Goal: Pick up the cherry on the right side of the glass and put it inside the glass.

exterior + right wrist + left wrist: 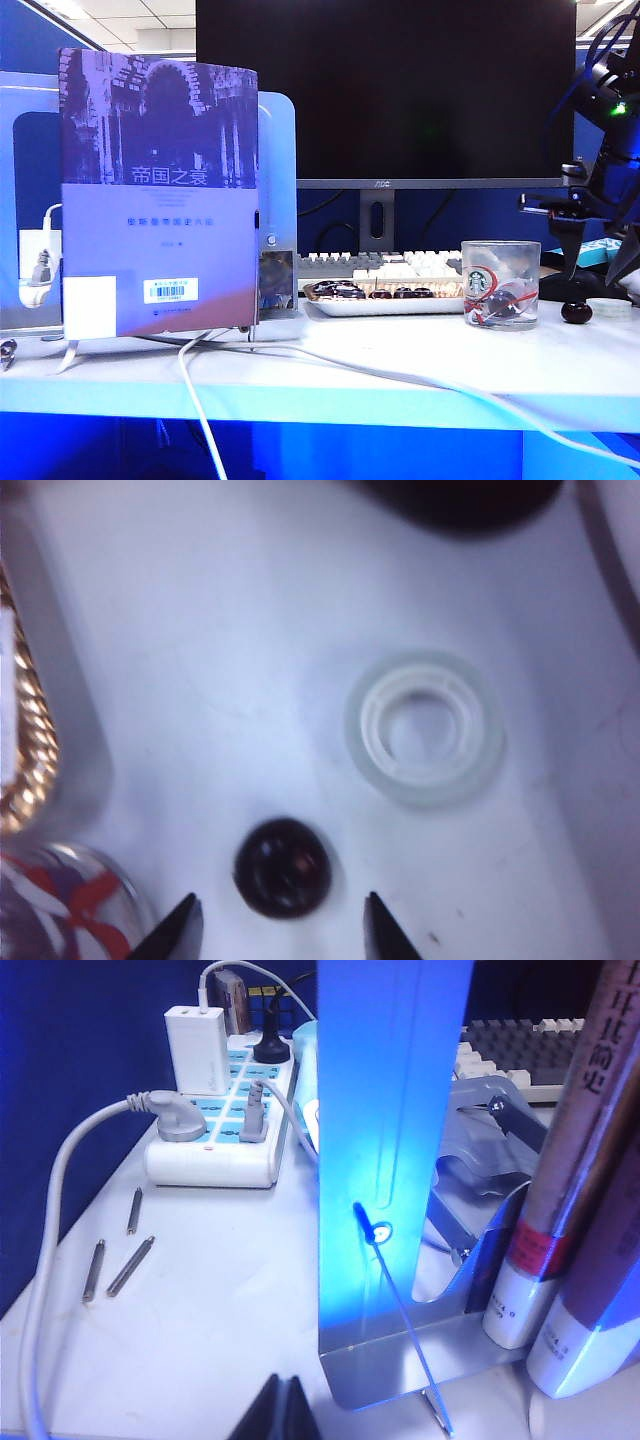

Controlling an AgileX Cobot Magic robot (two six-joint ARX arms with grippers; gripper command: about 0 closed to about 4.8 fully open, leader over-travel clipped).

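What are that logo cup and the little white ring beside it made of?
The cup looks like clear glass, possibly plastic: the background shows through its glossy wall. The white ring looks like matte, slightly translucent plastic with soft moulded edges. The right gripper hovers over the dark, shiny cherry.

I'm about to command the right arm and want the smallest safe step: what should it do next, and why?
Probably ease the right gripper down until its open fingers flank the cherry, then close. The cherry lies loose on the table, just ahead of the gap between the fingertips, beside the glass, not yet gripped. The left gripper sits parked far off.
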